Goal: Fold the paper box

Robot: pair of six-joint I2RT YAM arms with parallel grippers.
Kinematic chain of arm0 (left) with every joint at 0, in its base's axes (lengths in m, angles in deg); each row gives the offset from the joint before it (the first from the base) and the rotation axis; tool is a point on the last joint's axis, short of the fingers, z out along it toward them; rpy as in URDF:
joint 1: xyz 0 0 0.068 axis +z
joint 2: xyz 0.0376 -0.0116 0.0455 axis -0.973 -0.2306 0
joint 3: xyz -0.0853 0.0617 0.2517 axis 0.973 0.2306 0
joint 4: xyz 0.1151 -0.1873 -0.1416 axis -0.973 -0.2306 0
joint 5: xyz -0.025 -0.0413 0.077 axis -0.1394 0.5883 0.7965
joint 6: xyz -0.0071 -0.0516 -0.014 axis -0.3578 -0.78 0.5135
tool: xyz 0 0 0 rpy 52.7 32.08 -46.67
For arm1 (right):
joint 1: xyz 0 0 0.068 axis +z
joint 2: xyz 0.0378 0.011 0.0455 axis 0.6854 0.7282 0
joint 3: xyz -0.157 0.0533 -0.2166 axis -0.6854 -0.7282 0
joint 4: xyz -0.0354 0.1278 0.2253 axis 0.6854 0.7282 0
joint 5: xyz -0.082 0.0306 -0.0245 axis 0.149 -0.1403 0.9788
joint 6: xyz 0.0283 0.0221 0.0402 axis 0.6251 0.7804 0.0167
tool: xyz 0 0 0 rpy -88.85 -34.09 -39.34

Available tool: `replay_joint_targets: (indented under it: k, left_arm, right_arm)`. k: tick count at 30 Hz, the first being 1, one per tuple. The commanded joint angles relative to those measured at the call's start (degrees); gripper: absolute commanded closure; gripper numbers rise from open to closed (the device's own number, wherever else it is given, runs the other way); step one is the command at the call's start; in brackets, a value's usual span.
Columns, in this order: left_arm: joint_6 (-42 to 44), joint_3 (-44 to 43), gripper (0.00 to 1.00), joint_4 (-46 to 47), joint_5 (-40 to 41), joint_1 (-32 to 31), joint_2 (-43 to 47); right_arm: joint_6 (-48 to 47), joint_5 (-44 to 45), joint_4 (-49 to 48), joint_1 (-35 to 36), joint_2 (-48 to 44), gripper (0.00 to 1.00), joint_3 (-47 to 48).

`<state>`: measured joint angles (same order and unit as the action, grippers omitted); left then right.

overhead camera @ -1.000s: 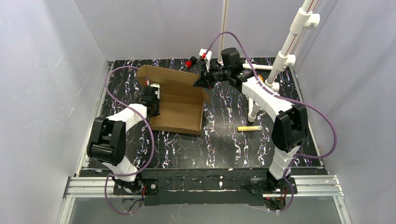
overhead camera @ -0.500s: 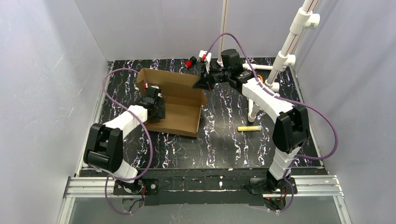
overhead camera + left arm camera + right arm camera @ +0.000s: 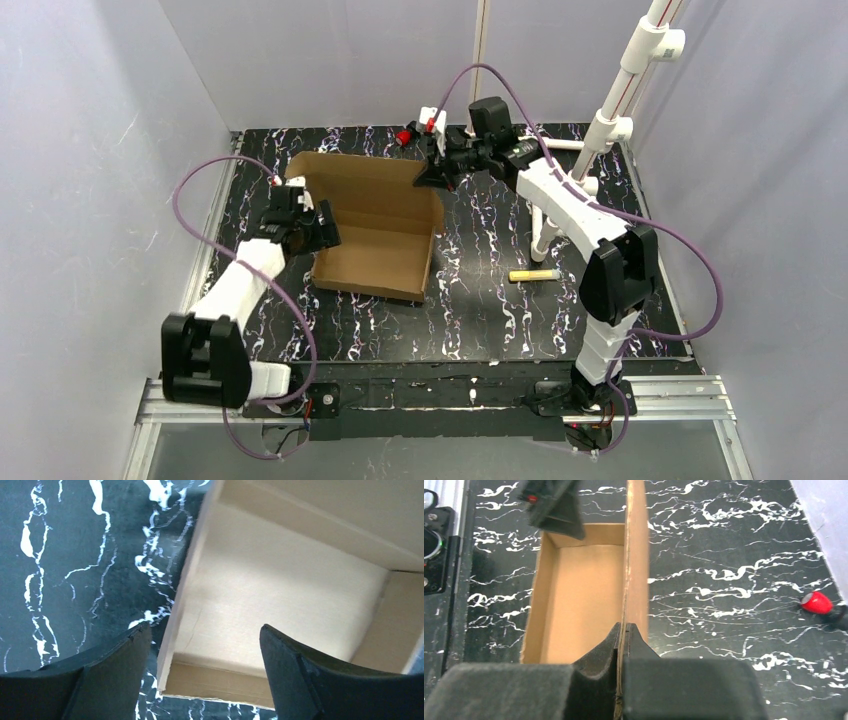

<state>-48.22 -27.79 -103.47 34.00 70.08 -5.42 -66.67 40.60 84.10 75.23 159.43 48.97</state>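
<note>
Shallow brown corrugated cardboard box (image 3: 375, 240), lid (image 3: 365, 180) upright; right gripper (image 3: 624, 630) pinches lid edge; left gripper (image 3: 202, 630), earlier closed, now spread astride side wall (image 3: 182, 600).

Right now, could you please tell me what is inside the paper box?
Only its bare cardboard floor shows inside the paper box; no loose item. The open left gripper covers a little of the left end from above.

Nothing legible shows in any view. The plain brown corrugated cardboard box (image 3: 375, 250) shows bare, unprinted faces, and the black desk (image 3: 480, 300) carries only white marbled veining, with no label, brand, number or sign.
</note>
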Motion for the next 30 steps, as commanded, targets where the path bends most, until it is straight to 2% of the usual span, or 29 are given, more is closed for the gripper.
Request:
replay_joint_targets:
  k: [1, 5, 8, 11, 14, 16, 19, 22, 24, 26, 30]
  left_arm:
    - [0.9, 2.82, 0.18, -1.82, -7.0, 0.54, 13.09]
    - [2.91, 2.81, 0.12, -5.13, -7.43, 1.88, 19.73]
    - [4.2, 2.7, 0.1, -7.25, -7.39, 2.62, 22.15]
    - [4.02, 3.63, 0.08, -8.24, -7.92, 3.15, 23.6]
    - [0.23, 6.04, 0.02, -7.56, -9.92, 3.44, 25.62]
    - [-2.43, 7.27, 0.02, -7.56, -11.1, 3.64, 27.29]
    - [-5.12, 9.21, 0.02, -7.93, -12.14, 3.77, 30.75]
    - [-2.33, 8.99, 0.02, -8.53, -17.58, 3.78, 33.4]
    - [1.46, 7.96, 0.02, -9.88, -22.36, 3.78, 34.35]
    - [2.84, 8.39, 0.02, -9.06, -26.07, 3.78, 35.62]
    - [2.3, 12.79, 0.02, -4.42, -27.43, 3.78, 38.75]
  right_arm:
    - [-10.48, 2.9, 13.59, 0.38, 4.37, 0.86, 12.44]
    - [-6.13, 20.43, 9.89, 0.45, 6.72, 0.33, 15.75]
    - [-4.85, 32.08, 6.26, 0.47, 7.21, 0.03, 16.82]
    - [-5.02, 37.86, 6.68, 0.55, 7.52, 0.02, 20.27]
    - [-6.06, 36.41, 8.66, 0.55, 5.31, 0.02, 22.59]
    - [-8.14, 28.41, 11.1, 0.55, 1.78, 0.01, 21.74]
    - [-16.37, 11.52, 21.14, 0.55, -3.47, 0.01, 19.25]
    - [-29.93, -1.83, 32.82, 0.55, -9.45, 0.02, 11.24]
    - [-40.94, -5.18, 38.66, 0.55, -14.42, 0.01, 2.92]
    - [-48.81, -4.02, 43.04, 0.51, -20.0, 0.01, -5.33]
    - [-54.17, 4.68, 44.89, -0.22, -27.9, 0.02, -19.15]
